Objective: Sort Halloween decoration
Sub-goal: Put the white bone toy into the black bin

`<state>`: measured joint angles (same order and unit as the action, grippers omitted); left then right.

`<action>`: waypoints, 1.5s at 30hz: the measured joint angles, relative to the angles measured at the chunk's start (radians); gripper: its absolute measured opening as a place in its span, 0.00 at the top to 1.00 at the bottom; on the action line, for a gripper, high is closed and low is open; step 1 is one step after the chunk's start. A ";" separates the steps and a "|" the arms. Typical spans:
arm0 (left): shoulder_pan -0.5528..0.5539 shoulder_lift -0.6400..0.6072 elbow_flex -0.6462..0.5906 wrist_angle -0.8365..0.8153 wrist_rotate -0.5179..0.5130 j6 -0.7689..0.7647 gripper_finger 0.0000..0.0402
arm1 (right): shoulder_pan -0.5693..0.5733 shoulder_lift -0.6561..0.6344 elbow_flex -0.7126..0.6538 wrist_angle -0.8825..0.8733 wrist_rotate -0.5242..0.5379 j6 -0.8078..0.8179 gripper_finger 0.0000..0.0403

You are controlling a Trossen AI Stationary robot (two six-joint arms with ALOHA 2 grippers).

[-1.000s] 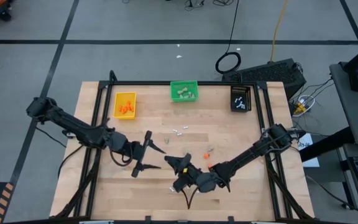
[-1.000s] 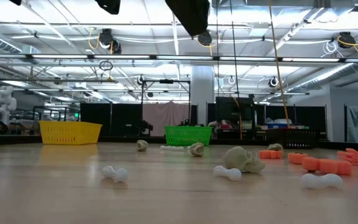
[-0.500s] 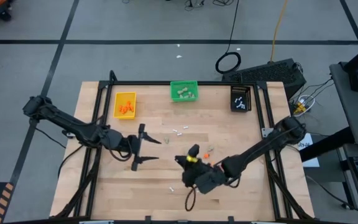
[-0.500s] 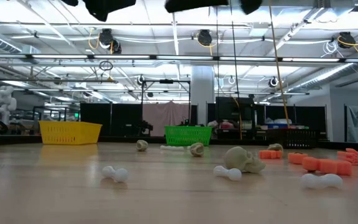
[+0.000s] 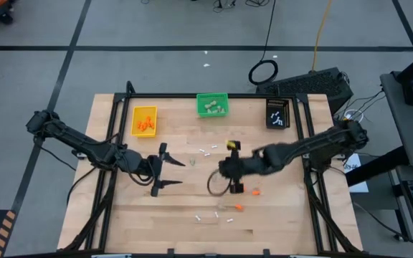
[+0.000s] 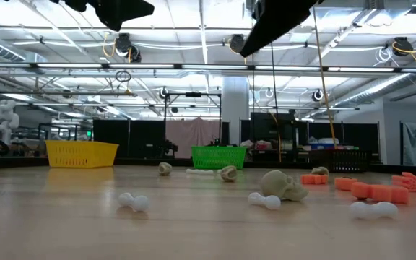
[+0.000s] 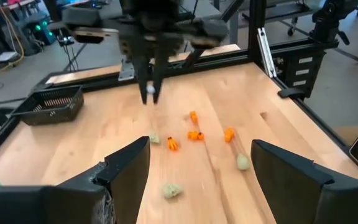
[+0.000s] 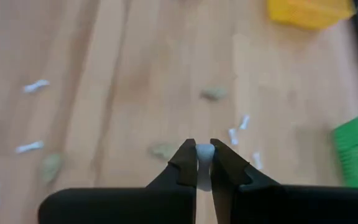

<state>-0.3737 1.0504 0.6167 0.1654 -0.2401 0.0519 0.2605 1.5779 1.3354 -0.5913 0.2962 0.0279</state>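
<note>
The right gripper is clamped on a white stick above mid-table; the left gripper, jaws apart, waits at the left.

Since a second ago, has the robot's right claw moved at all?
Yes. In the high view the right gripper, shut on a small white piece, has swung from the table's near edge toward the black bin.

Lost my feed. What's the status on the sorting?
Right pincer shut on white bone piece, mid-table. Left pincer open, waiting. Loose pieces on table; black bin path clear.
</note>
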 joint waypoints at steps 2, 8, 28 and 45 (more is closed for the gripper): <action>0.000 0.003 0.000 0.001 0.000 -0.020 0.31 | -0.057 -0.029 0.000 -0.033 -0.095 0.026 0.99; 0.000 0.025 0.000 0.001 0.000 -0.047 0.31 | -0.261 -0.098 0.000 -0.139 -0.236 0.143 0.99; 0.000 0.197 0.000 0.014 0.000 -0.047 0.31 | -0.838 -0.120 0.000 -0.534 -0.246 0.116 0.99; 0.000 0.203 0.000 0.012 0.000 -0.047 0.31 | -1.003 -0.120 -0.132 -0.523 -0.192 0.137 0.98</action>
<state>-0.3737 1.2537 0.6167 0.1772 -0.2398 0.0051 -0.7422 1.4582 1.2037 -1.1143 0.1044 0.1646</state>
